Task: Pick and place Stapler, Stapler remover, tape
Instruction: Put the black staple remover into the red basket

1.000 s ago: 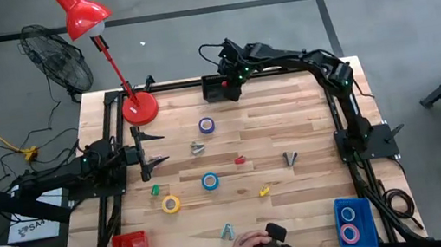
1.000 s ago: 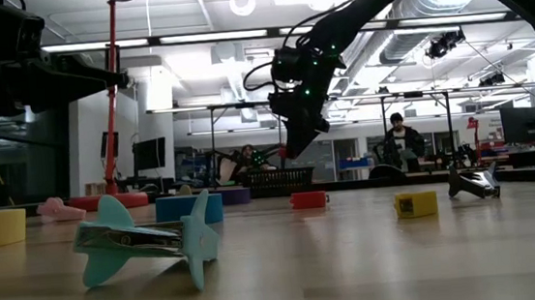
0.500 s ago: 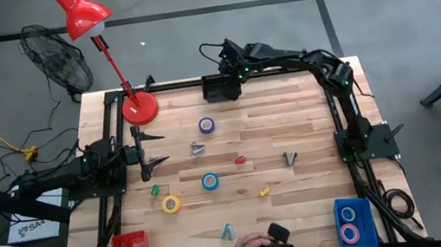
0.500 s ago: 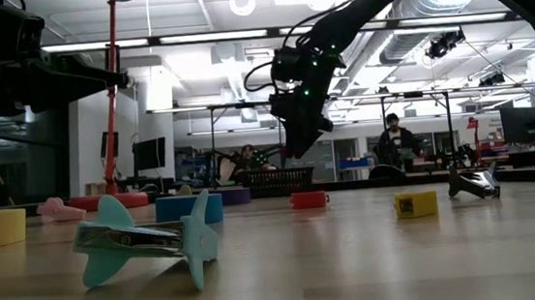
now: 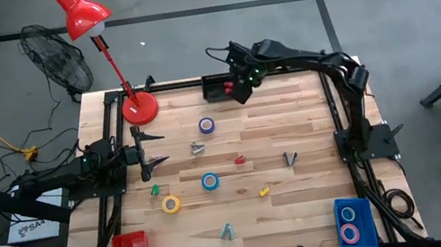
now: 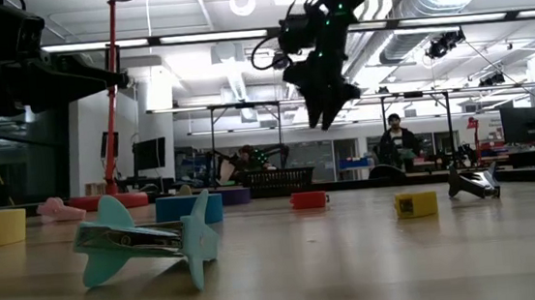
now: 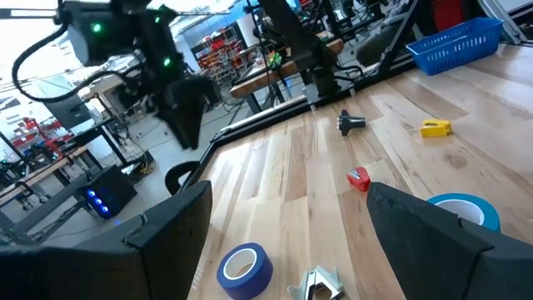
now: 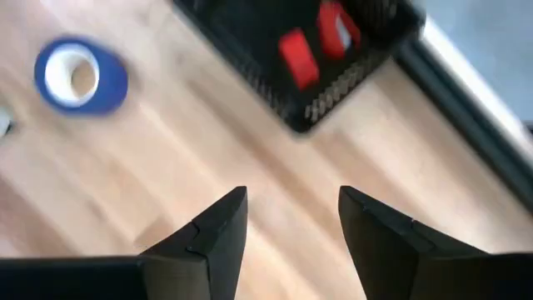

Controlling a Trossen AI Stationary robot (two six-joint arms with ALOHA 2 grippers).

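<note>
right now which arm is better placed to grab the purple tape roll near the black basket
Probably right. The right gripper, open and empty, hangs by the black basket, just beyond the purple tape roll. The left gripper waits at the left edge, about as near, but parked.

On the pale wooden table [image 5: 290, 122], the right gripper [image 5: 237, 88] hovers by a black mesh basket [image 5: 215, 87], with small coloured tape rolls [image 5: 210, 181] scattered mid-table.

Open-plan robotics lab: exposed ceiling ducts [image 6: 430, 5], strip lights, workbenches [image 6: 424, 165] with seated people [image 6: 398, 143], shelving, wooden desk [image 5: 290, 122] on concrete floor.
</note>
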